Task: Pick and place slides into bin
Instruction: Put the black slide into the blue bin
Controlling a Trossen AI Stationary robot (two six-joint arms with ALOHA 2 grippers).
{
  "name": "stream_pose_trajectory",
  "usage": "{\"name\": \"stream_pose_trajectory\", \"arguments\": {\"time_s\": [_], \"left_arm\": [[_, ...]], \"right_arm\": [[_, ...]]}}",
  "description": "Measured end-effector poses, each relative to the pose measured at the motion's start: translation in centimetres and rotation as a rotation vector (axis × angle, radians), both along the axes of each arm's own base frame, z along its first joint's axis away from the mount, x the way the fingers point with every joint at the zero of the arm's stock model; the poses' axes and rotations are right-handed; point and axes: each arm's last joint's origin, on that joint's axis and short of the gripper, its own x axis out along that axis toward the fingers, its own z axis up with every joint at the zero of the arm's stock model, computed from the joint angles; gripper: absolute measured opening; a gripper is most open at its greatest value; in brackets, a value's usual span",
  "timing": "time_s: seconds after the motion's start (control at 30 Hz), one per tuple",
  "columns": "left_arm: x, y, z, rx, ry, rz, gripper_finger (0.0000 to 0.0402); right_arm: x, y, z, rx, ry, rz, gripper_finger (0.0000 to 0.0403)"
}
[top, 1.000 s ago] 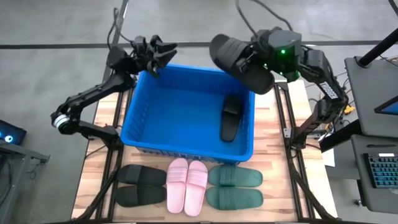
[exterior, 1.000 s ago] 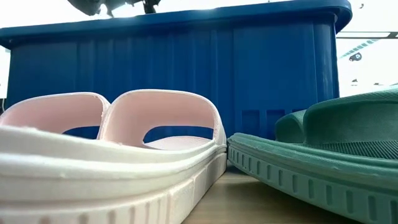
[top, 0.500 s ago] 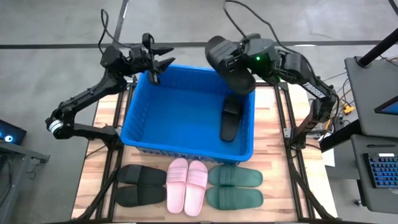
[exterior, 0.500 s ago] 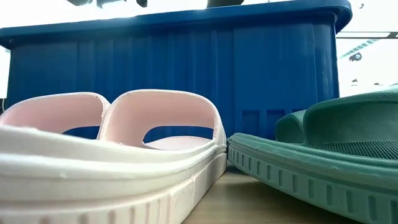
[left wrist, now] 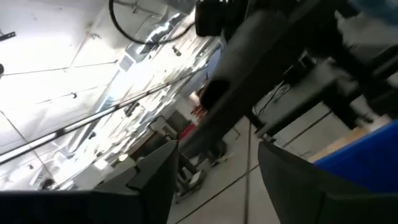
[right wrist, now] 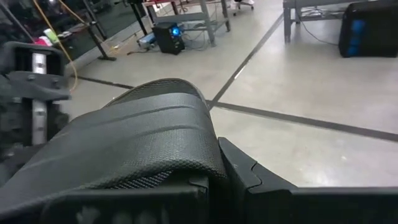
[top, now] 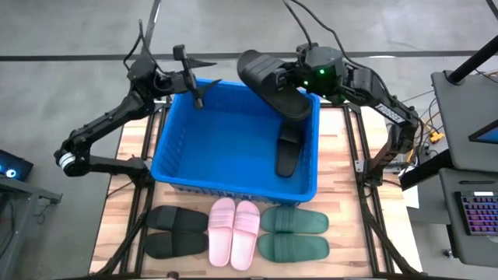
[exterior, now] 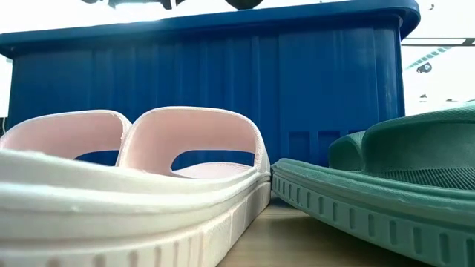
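Up at twelve o'clock, the right gripper [top: 292, 76] clamps a ribbed black rubber slide [top: 268, 82] over the blue plastic bin [top: 180, 140], where another black slide [top: 289, 148] lies. Left gripper [top: 198, 78] hangs spread and empty at eleven o'clock; no lettering is legible.

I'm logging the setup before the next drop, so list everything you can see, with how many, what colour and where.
bin: one, bright blue, centre of table.
black slide in bin: one, right side of bin floor.
black slide held: one, above bin's far right corner.
black pair: two, table front, leftmost.
pink pair: two, table front, middle.
green pair: two, table front, rightmost.
table: one, light wood.
left gripper: open, empty, over bin's far left corner.
right gripper: shut on black slide held.
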Motion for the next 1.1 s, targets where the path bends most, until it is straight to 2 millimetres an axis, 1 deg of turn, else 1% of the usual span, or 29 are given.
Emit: {"name": "stream_pose_trajectory", "arguments": {"time_s": [0.13,0.4,0.47,0.63,0.83,1.0,1.1], "left_arm": [[0.6,0.4,-0.4,0.056,0.024,0.028,0.0213],[2.0,0.4,-0.8,0.203,0.025,0.041,0.0214],[2.2,0.4,-0.7,0.209,0.021,0.037,0.0214],[2.8,0.6,-1.5,0.192,0.045,0.029,0.0214],[3.1,0.4,-1.7,0.256,0.065,0.052,0.0214],[3.1,0.5,-1.8,0.254,0.071,0.053,0.0214],[3.1,0.6,-2.1,0.257,0.078,0.088,0.0214]], "right_arm": [[0.3,-0.1,-0.1,0.003,-0.008,0.011,0.0008],[1.4,-0.5,-1.2,0.048,0.016,0.04,0.0008],[1.6,-0.8,-1.4,0.058,0.02,0.052,0.0008],[1.7,-1.5,-1.6,0.089,0.013,0.07,0.0008],[1.4,-2.2,-1.7,0.098,0.022,0.05,0.0008],[1.2,-2.7,-1.6,0.092,0.016,0.037,0.0008],[1.2,-2.7,-1.6,0.091,0.018,0.038,0.0008]]}}
